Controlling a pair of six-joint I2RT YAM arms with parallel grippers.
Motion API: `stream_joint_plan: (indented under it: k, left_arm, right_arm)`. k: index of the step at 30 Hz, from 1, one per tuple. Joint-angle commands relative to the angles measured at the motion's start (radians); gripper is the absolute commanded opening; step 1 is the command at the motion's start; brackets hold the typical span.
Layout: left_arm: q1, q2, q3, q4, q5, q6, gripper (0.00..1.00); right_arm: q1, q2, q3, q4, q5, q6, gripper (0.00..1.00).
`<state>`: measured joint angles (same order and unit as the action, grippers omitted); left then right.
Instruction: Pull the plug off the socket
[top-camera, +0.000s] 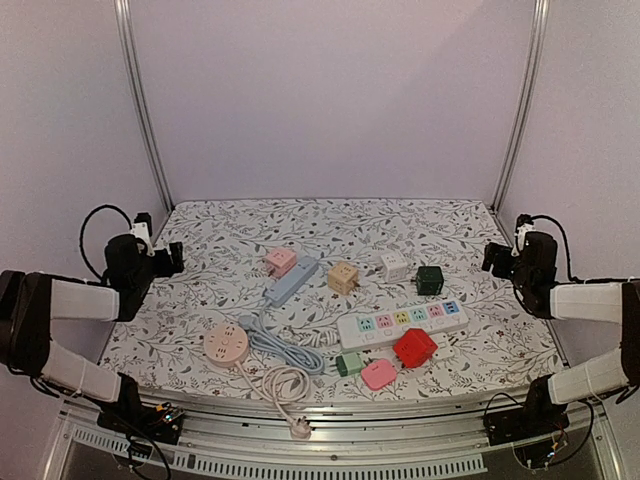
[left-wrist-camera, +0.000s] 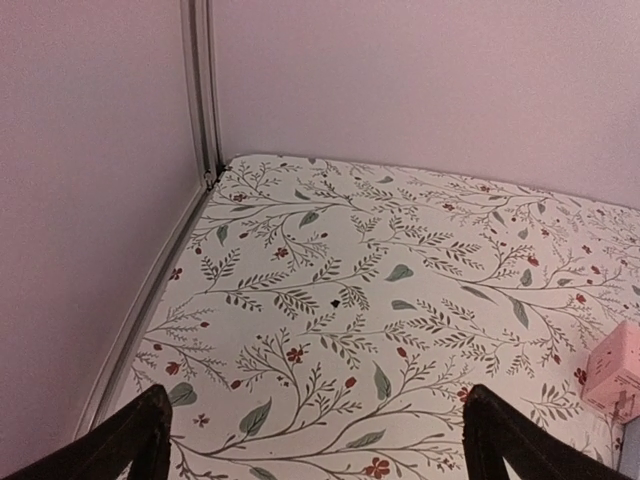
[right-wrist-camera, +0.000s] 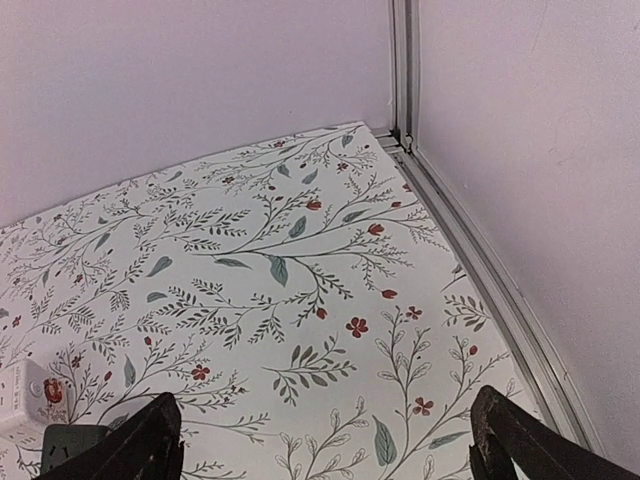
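A white power strip (top-camera: 400, 322) with coloured sockets lies at the front right of the table. A red plug (top-camera: 414, 347) sits against its near edge; I cannot tell whether it is plugged in. A pink plug (top-camera: 379, 374) and a green plug (top-camera: 348, 364) lie just in front. My left gripper (top-camera: 165, 258) is open and empty at the far left edge, and in the left wrist view (left-wrist-camera: 320, 450) it is over bare cloth. My right gripper (top-camera: 497, 258) is open and empty at the far right edge, and in the right wrist view (right-wrist-camera: 330, 450) it is over bare cloth.
A blue power strip (top-camera: 291, 282) with a grey-blue cable (top-camera: 285, 345), a round pink socket (top-camera: 226, 344) and a coiled white cable (top-camera: 285, 385) lie front left. A pink cube (top-camera: 280, 261), tan cube (top-camera: 343, 276), white cube (top-camera: 395, 266) and dark green cube (top-camera: 431, 279) stand mid-table.
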<state>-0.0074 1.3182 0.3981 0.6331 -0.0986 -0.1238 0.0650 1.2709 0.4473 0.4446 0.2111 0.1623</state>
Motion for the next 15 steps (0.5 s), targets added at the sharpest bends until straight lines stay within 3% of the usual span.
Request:
stream_joint_plan:
  k: [1, 15]
  left_arm:
    - [0.007, 0.059, -0.022, 0.159, -0.022, 0.017, 1.0]
    - [0.007, 0.121, -0.03, 0.232, -0.011, 0.02, 1.0]
  right_arm:
    - [-0.004, 0.023, -0.021, 0.111, 0.0, -0.009, 0.99]
    - [-0.004, 0.094, -0.001, 0.14, -0.012, -0.011, 0.99]
